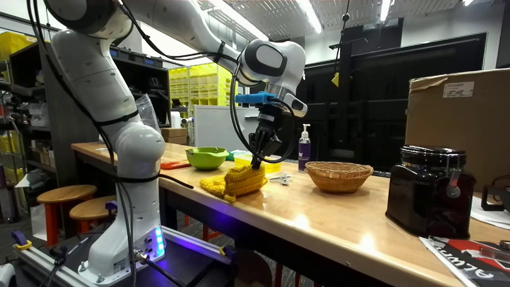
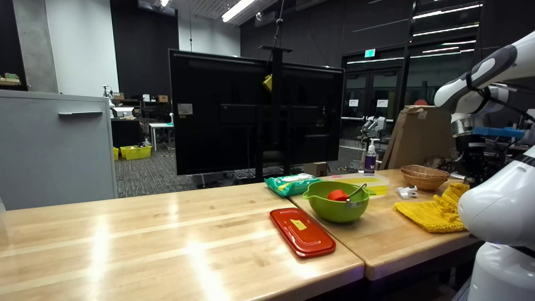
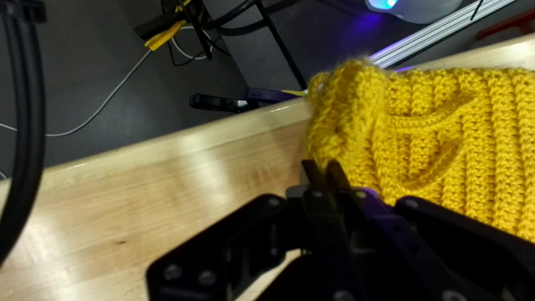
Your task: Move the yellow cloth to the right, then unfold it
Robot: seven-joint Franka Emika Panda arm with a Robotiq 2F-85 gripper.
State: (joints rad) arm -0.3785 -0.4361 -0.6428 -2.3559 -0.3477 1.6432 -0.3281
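Note:
The yellow cloth [image 1: 244, 182] is a thick ribbed knit near the table's front edge; it also shows in an exterior view [image 2: 432, 214]. Part of it lies flat, and the part at my gripper is bunched and raised in a fold. My gripper [image 1: 256, 164] points down at the top of this raised part. In the wrist view, the fingertips [image 3: 325, 170] are close together with a bit of the yellow cloth [image 3: 489, 154] pinched between them. Its ribbed body spreads to the right there. In an exterior view the robot's arm hides part of the cloth and the fingertips.
A wicker basket [image 1: 338, 178], a white plastic piece [image 1: 284, 178] and a pump bottle [image 1: 304, 149] stand beyond the cloth. A green bowl [image 2: 337, 209], a yellow container [image 2: 378, 189] and a red lid [image 2: 309, 240] are nearby. A dark jar [image 1: 430, 199] stands farther along. The table's front edge [image 1: 303, 225] is close.

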